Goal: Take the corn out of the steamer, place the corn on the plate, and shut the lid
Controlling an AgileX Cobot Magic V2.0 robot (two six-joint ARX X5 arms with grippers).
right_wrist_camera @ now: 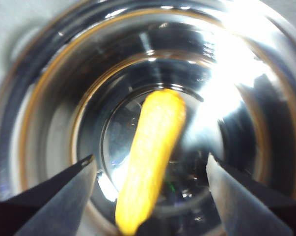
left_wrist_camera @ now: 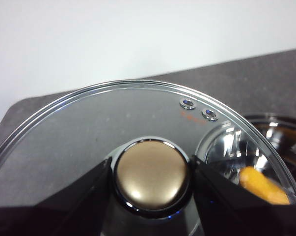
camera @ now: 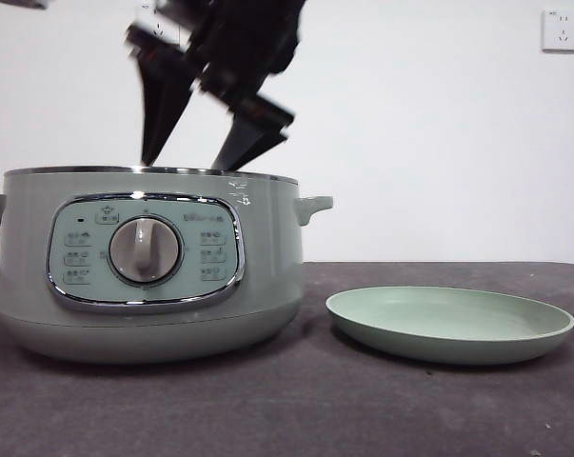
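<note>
Plate lying bare toward the bench's near right edge, just beside the steamer and apart from it. Steamer standing toward the left, uncovered, its left handle cut off by the front view's edge, its inside hidden behind the wall from that level. Hanging over the open rim: right gripper, blurred, jaws spread wide, tips pointing down at the pot's mouth, the arm above cut off at the top. Lying at the bottom of the shiny bowl in the right wrist view: corn, out of focus, set between the two spread fingertips and well below them, touching neither; its nearer end running out of that picture. Glare washing out one side of the bowl's wall. Clamping on the lid's knob: left gripper, one jaw pressing each side, holding the lid off the pot. Showing through the glass past the lid's rim: a piece of the corn, the rest hidden.
</note>
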